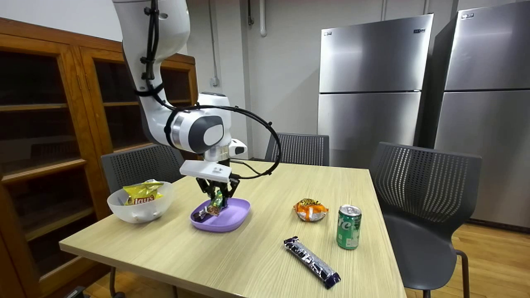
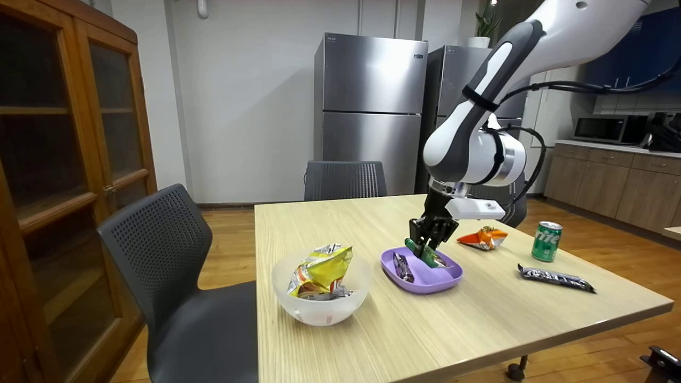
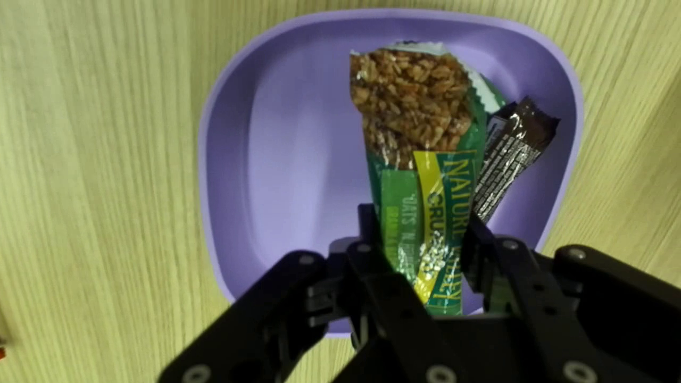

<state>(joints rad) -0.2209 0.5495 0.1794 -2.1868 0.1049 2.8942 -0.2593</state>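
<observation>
1 bar (image 3: 425, 186) in jaws, tray (image 3: 290, 170) well inside table edges (image 2: 532, 347)

Fairly bright — glare on a refrigerator (image 2: 371, 119).

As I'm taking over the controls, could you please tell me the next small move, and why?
Probably ease the gripper slightly lower: it pinches the granola bar over the purple plate, which holds a dark-wrapped bar but shows bare surface too, so there seems room for it.
</observation>
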